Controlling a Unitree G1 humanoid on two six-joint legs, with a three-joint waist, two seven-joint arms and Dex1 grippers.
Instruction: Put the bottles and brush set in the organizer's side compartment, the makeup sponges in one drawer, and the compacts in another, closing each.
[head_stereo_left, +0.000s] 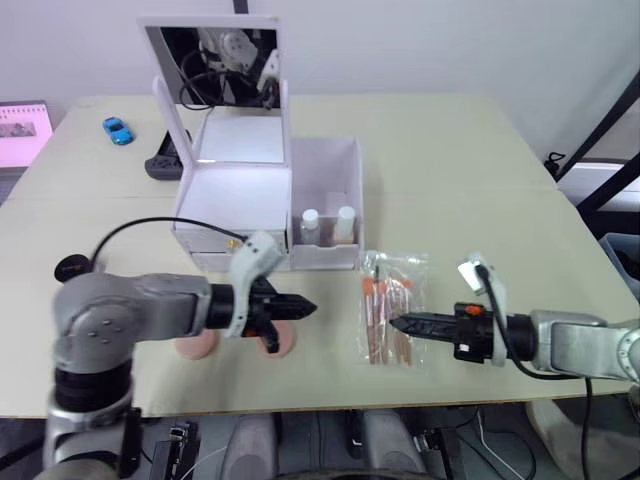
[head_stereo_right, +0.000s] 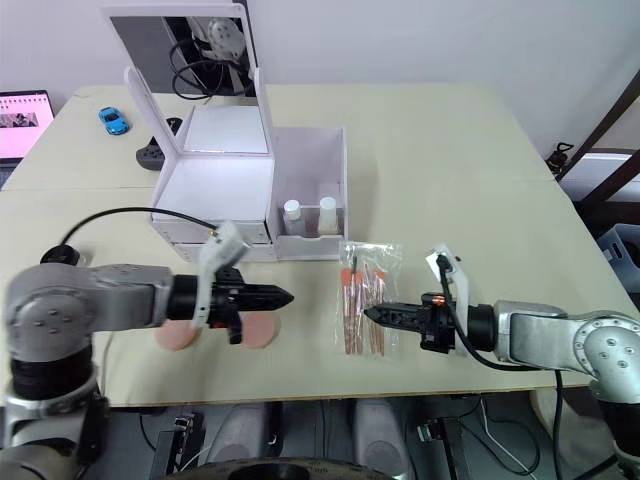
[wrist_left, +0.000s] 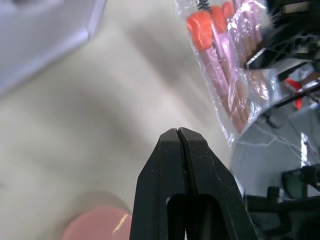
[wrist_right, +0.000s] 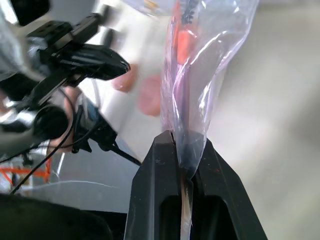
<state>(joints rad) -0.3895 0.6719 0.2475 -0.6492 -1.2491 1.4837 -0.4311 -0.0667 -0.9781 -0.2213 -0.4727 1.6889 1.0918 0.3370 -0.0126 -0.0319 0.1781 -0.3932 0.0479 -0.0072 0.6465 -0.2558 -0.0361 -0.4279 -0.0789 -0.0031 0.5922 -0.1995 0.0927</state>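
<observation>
The brush set (head_stereo_left: 388, 305), pink brushes with orange caps in a clear bag, is held up off the table in front of the white organizer (head_stereo_left: 245, 190). My right gripper (head_stereo_left: 393, 324) is shut on the bag's right side. Two white-capped bottles (head_stereo_left: 327, 224) stand in the organizer's side compartment (head_stereo_left: 325, 180). Pink makeup sponges (head_stereo_left: 280, 338) rest on the table near my left gripper (head_stereo_left: 312, 308), which is shut and empty just above them. One sponge (wrist_left: 97, 226) shows below its closed fingertips. A round black compact is at the table's left side.
The organizer's mirror lid (head_stereo_left: 215, 55) stands upright at the back. A blue toy car (head_stereo_left: 117, 130) and a dark controller (head_stereo_left: 165, 158) lie at the far left. A black cable (head_stereo_left: 120, 238) runs across the table's left side. A tablet (head_stereo_left: 22, 130) sits at the left edge.
</observation>
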